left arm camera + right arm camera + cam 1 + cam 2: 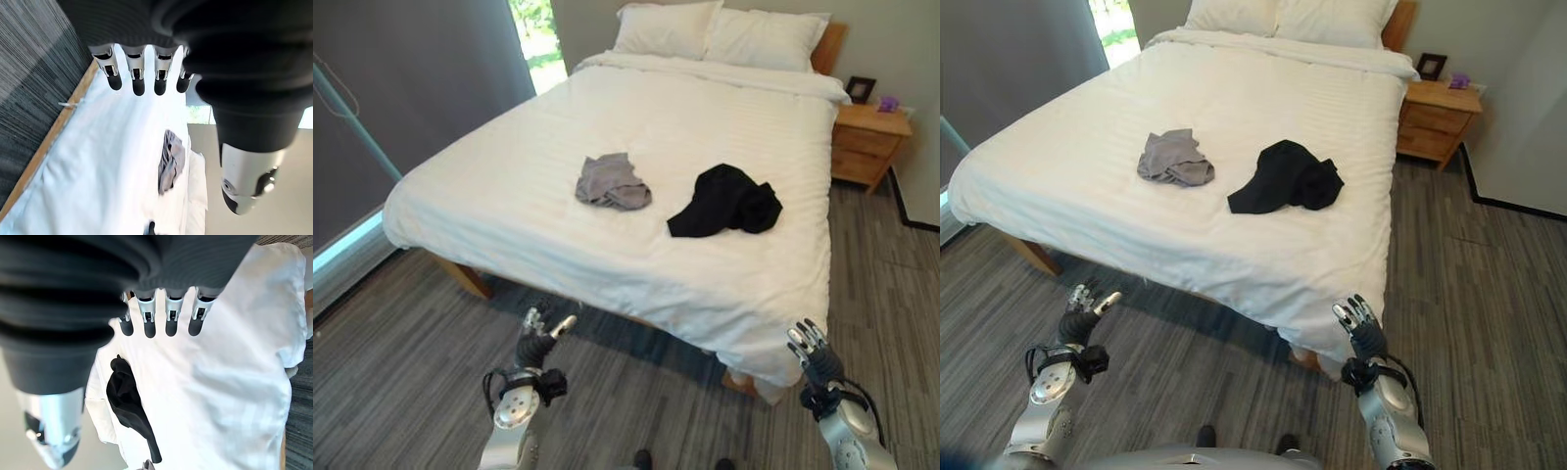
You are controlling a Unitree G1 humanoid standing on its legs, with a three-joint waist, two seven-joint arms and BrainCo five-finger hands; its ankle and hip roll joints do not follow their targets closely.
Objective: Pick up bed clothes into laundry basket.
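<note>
Two garments lie on the white bed [509,186]: a crumpled grey one [612,182] near the middle and a black one [724,201] to its right. The grey garment [171,161] and the black garment [129,404] also appear past the fingers in the wrist views. My left hand [540,338] hangs open over the floor in front of the bed's near edge, holding nothing. Over the floor by the bed's near right corner, my right hand [813,352] is open and empty too.
Two white pillows [720,31] lie at the headboard. A wooden nightstand [867,142] with a small picture frame [860,89] and a purple object [888,103] stands at the bed's right. A dark curtain [411,69] and window are on the left. Grey striped floor [401,362] surrounds the bed.
</note>
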